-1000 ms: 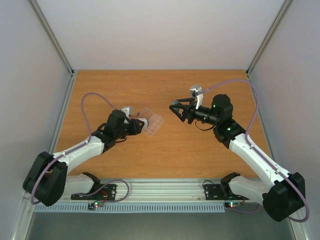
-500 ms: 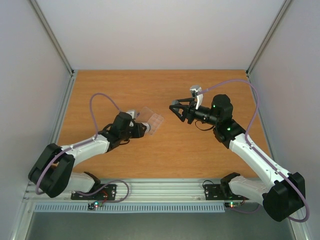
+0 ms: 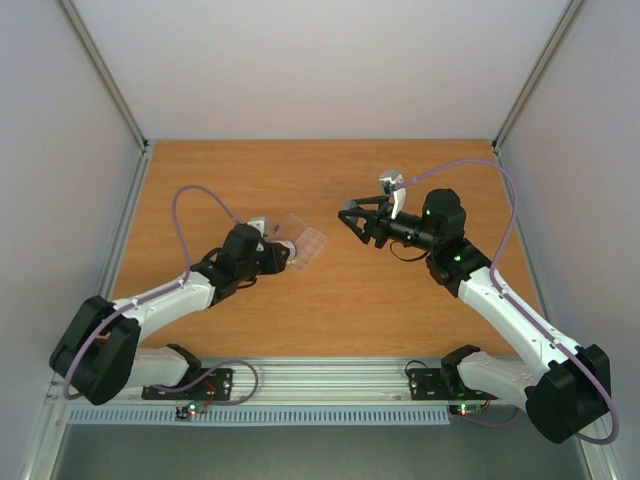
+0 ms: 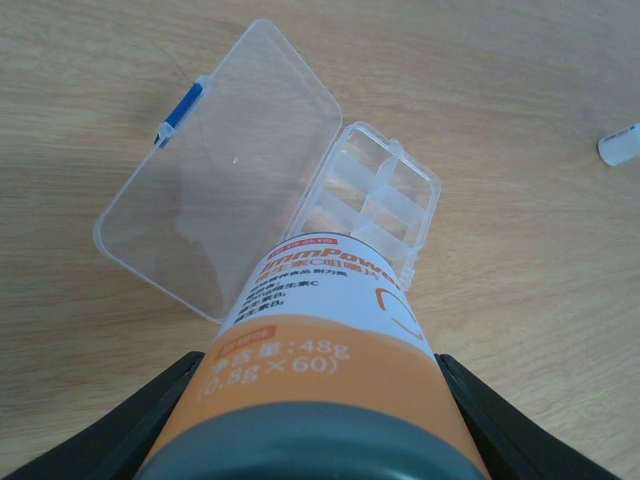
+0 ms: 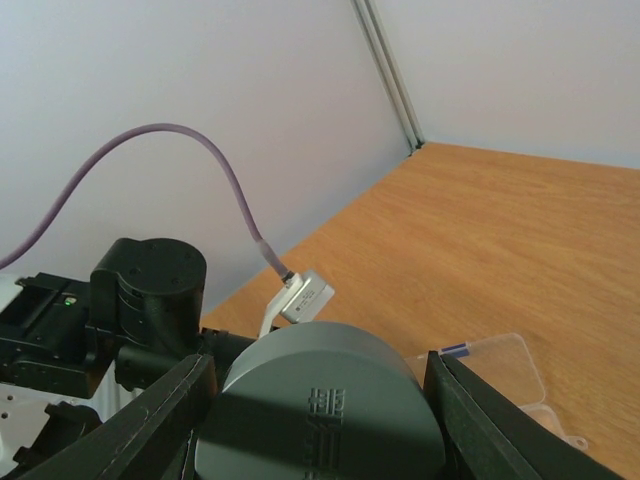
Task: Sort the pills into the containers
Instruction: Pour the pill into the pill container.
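My left gripper [image 3: 283, 254] [image 4: 318, 368] is shut on a pill bottle [image 4: 330, 330] with an orange and white label. The bottle is tilted, its mouth end over the near cells of the clear pill box [image 4: 385, 195] [image 3: 310, 243]. The box's containers look empty where they show, and its hinged lid [image 4: 225, 185] lies open flat to the left. No pills show in any view. My right gripper [image 3: 353, 216] [image 5: 320, 385] hangs above the table right of the box, shut on the grey bottle cap [image 5: 320, 420].
A small white object [image 4: 620, 146] lies on the wooden table [image 3: 400, 300] at the right edge of the left wrist view. A blue latch [image 4: 181, 107] marks the lid's far edge. Grey walls enclose the table on three sides.
The left arm shifted slightly, its elbow and cable moving while the bottle stays at the box. The right arm has not moved.
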{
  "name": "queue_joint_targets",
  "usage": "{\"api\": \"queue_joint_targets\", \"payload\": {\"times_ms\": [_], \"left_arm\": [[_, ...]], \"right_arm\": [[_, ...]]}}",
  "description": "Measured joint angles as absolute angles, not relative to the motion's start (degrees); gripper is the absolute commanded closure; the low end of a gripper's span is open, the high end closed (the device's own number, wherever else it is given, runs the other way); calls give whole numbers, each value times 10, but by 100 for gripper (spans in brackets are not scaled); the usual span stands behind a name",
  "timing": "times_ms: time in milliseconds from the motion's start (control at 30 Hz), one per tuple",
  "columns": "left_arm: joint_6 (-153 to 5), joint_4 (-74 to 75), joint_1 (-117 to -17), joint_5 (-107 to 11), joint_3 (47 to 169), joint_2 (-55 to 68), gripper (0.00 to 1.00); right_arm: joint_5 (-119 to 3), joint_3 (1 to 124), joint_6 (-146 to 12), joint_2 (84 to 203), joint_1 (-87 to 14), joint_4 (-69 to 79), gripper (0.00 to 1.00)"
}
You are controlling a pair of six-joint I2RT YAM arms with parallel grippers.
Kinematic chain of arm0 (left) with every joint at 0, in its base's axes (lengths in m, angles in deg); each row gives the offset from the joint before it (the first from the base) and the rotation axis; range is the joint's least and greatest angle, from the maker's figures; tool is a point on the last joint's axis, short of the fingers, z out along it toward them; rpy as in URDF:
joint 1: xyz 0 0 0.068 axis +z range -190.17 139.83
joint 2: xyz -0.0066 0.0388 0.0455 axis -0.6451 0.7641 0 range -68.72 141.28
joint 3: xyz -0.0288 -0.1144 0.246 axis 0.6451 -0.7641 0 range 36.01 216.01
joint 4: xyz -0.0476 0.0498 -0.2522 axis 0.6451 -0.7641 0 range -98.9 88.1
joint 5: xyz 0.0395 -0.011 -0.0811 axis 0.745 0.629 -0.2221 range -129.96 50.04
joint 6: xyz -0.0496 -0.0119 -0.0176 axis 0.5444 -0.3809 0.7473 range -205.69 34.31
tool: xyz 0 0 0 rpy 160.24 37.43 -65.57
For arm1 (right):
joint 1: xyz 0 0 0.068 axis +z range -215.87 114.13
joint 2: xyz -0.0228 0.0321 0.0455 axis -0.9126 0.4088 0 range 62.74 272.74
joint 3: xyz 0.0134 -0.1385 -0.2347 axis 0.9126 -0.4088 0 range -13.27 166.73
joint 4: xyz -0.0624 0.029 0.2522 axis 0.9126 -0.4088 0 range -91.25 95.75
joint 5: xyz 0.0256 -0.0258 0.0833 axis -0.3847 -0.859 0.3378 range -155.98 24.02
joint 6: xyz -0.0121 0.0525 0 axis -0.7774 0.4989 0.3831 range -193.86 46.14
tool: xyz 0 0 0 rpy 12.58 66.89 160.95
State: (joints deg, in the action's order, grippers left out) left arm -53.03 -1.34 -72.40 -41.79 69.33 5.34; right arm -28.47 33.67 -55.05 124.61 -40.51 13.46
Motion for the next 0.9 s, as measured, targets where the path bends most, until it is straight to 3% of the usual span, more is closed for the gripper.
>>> {"api": "queue_joint_targets", "payload": {"times_ms": [400, 900], "left_arm": [[-493, 36, -724, -428, 645, -6, 100], [-344, 187, -665, -565, 555, -96, 100]], "right_arm": [[-284, 337, -551, 1246, -405, 135, 80], [-260, 337, -538, 1246, -404, 135, 80]]}}
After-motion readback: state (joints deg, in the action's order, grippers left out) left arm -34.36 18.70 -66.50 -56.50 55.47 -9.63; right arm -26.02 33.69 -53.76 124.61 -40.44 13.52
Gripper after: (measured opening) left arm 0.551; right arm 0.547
